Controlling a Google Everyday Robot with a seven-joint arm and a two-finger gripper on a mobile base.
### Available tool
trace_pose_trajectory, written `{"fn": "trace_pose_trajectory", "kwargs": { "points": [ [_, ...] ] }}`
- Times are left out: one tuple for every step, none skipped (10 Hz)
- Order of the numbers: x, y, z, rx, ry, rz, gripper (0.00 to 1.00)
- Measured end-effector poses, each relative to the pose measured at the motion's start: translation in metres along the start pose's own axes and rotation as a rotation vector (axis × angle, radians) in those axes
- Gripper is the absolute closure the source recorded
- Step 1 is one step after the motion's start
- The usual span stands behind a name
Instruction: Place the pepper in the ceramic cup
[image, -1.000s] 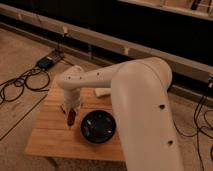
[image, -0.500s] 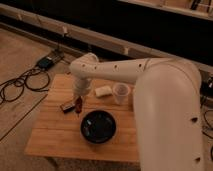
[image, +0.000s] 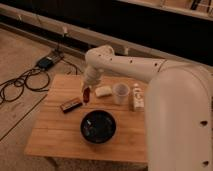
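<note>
over the light wooden table (image: 55, 135), the white arm's gripper (image: 86, 91) hung with its jaws closed on the small, glossy dark red pepper (image: 86, 97), which pointed downward. the plain white ceramic cup (image: 120, 93) stood upright nearby, apart from the pepper, behind the wide black bowl (image: 98, 126).

The gripper (image: 86, 91) above the table (image: 54, 136) blurs into the pepper (image: 86, 97); the arm (image: 175, 100) runs off-frame.

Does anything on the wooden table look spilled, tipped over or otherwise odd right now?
Nothing stands out. The gripper, jaws shut on the small dark red pepper, hangs over the wooden table beside the plain white ceramic cup, which stands upright; nothing looks spilled.
</note>
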Motion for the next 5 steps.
{"fn": "trace_pose_trajectory", "kwargs": {
  "points": [
    [-0.006,-0.010,-0.004,-0.018,0.002,0.042,1.00],
    [-0.011,-0.020,-0.008,-0.033,0.004,0.078,1.00],
    [-0.015,-0.029,-0.011,-0.049,0.011,0.120,1.00],
    [-0.020,-0.032,-0.014,-0.085,0.020,0.185,1.00],
    [-0.026,-0.037,-0.019,-0.114,0.022,0.240,1.00]
  ]
}}
